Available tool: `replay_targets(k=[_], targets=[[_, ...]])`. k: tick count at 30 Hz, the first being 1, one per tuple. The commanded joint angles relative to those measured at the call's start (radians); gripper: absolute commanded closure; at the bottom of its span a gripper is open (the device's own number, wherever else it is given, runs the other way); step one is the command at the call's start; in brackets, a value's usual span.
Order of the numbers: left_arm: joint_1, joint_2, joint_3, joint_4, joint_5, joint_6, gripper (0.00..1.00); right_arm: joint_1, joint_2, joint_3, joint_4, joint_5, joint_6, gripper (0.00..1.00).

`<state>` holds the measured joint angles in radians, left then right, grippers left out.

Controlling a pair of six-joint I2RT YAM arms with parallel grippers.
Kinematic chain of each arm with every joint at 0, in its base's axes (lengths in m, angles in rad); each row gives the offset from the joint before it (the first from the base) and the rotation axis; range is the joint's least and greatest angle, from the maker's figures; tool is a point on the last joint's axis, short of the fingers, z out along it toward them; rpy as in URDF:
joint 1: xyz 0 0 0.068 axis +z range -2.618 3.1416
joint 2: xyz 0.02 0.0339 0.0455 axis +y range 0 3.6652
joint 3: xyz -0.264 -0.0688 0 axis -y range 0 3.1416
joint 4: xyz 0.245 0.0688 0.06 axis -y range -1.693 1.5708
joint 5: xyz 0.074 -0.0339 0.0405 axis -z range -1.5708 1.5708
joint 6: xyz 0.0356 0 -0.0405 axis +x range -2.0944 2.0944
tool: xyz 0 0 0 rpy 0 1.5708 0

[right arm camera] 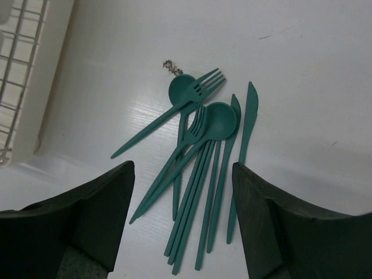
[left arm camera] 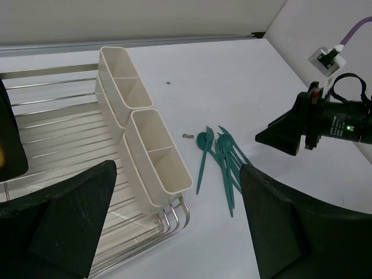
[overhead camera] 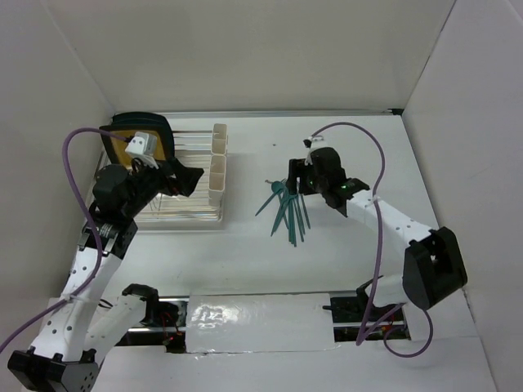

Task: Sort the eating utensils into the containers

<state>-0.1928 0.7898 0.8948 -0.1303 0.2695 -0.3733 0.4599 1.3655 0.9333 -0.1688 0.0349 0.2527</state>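
**UTENSIL PILE: LOOSE ON TABLE**

The eating utensils (right arm camera: pixel 220 121) are slim teal spoons, forks and knives. They lie fanned and overlapping on the white table (overhead camera: pixel 261 253), at 3 o'clock of the cream containers (overhead camera: pixel 217 175). The right gripper (right arm camera: pixel 180 174) hangs over the pile, jaws spread and empty. The left gripper (left arm camera: pixel 178 168) is also spread and empty.

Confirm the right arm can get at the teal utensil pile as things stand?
Probably yes. The right gripper is open right above the utensil pile, with nothing between them. The pieces overlap, so picking just one may be fiddly.

Teal utensils (right arm camera: pixel 221 120) lie piled flat near empty cream containers (left arm camera: pixel 157 154).
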Motion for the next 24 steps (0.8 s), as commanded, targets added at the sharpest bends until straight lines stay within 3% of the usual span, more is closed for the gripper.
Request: replay_targets(k=[1, 7, 24], targets=[[0.022, 0.029, 0.026, -0.011, -0.038, 0.051, 0.00, 0.014, 0.032, 0.006, 0.054, 0.080, 0.020, 0.31], [0.052, 0.034, 0.024, -0.012, -0.023, 0.037, 0.00, 0.043, 0.171, 0.015, 0.064, 0.098, 0.043, 0.43], [0.053, 0.035, 0.021, -0.008, 0.004, 0.048, 0.00, 0.079, 0.382, 0.024, 0.170, 0.123, 0.160, 0.61]])
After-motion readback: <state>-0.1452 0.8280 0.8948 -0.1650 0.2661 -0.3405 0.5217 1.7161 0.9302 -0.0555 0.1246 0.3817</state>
